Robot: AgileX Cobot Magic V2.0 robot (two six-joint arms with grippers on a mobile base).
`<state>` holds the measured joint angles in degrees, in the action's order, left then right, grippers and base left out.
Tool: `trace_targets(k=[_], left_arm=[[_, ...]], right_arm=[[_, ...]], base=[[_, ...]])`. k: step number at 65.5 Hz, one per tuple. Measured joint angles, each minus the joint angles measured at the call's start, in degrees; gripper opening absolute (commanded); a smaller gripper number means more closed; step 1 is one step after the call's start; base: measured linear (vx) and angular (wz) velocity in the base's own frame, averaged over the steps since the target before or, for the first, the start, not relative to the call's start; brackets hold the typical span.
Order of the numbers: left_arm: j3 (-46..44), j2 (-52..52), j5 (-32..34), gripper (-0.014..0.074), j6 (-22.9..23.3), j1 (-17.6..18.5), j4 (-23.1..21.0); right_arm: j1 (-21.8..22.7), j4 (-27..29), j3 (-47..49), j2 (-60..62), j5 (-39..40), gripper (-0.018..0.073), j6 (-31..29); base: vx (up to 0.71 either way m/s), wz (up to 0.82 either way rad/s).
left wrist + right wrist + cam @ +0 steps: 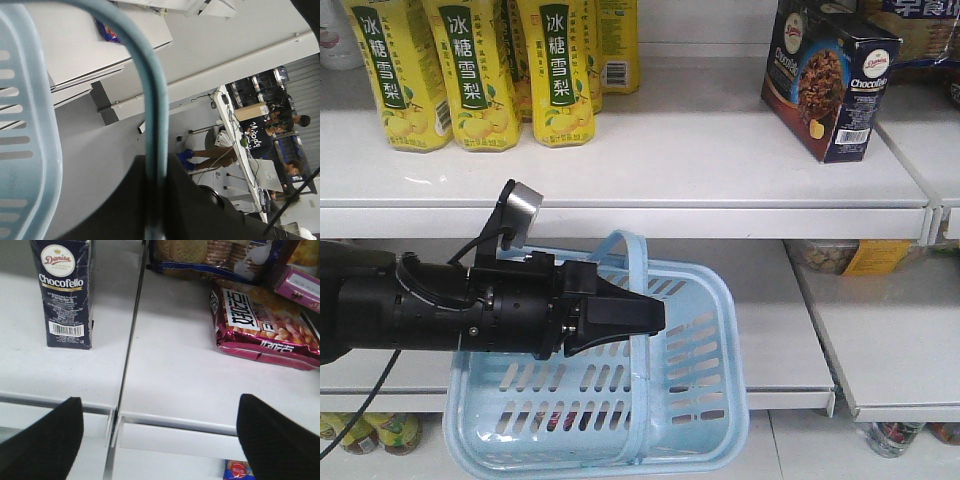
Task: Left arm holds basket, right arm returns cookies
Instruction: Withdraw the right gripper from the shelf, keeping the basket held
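Return step looks complete: the tall navy-black cardboard cookie box (830, 82) stands upright on the upper white shelf (650, 150), right of the yellow drink bottles (480, 70). Right gripper (160, 437), jaws apart and empty, sits near the shelf edge, box to its far left. Left gripper (620, 318) is clamped on a hoop handle of the light blue slotted plastic basket (690, 400). Next, probably: retract right arm clear.
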<state>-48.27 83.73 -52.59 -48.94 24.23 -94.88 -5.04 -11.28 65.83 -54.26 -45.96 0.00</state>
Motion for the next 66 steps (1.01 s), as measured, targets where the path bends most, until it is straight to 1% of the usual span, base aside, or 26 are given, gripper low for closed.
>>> trace_targets(k=[9, 13, 18, 26, 37, 46, 53, 60, 66], left_arm=[[0.0, 0.0, 0.0, -0.0003, 0.0, 0.0, 0.0], [0.0, 0.0, 0.0, -0.0003, 0.0, 0.0, 0.0], [0.0, 0.0, 0.0, -0.0003, 0.0, 0.0, 0.0], [0.0, 0.0, 0.0, -0.0003, 0.0, 0.0, 0.0], [0.0, 0.0, 0.0, -0.0003, 0.0, 0.0, 0.0], [0.0, 0.0, 0.0, -0.0003, 0.0, 0.0, 0.0], [0.0, 0.0, 0.0, -0.0003, 0.0, 0.0, 0.0], [0.0, 0.0, 0.0, -0.0003, 0.0, 0.0, 0.0], [0.0, 0.0, 0.0, -0.0003, 0.0, 0.0, 0.0]], right_arm=[[0.0, 4.3, -2.7, 4.6, 2.0, 0.0587, 0.0], [0.0, 6.6, -5.6, 7.1, 4.4, 0.0587, -0.6], [0.0, 7.8, -9.4, 11.0, 7.7, 0.0587, -0.7], [0.0, 9.3, -17.3, 17.8, 12.0, 0.0587, -0.8], [0.0, 13.2, -30.1, 28.0, 14.6, 0.0587, -1.8], [0.0, 14.4, -40.9, 38.3, 18.5, 0.0587, -4.5], [0.0, 14.7, -48.0, 45.6, 25.1, 0.0587, -5.0], [0.0, 14.9, -54.2, 49.6, 30.7, 0.0587, -5.1], [0.0, 14.9, -57.8, 50.6, 33.1, 0.0587, -5.1]], base=[[0.0, 0.0], [0.0, 0.0], [0.0, 0.0], [0.0, 0.0], [0.0, 0.0], [0.0, 0.0], [0.0, 0.0], [0.0, 0.0], [0.0, 0.0]])
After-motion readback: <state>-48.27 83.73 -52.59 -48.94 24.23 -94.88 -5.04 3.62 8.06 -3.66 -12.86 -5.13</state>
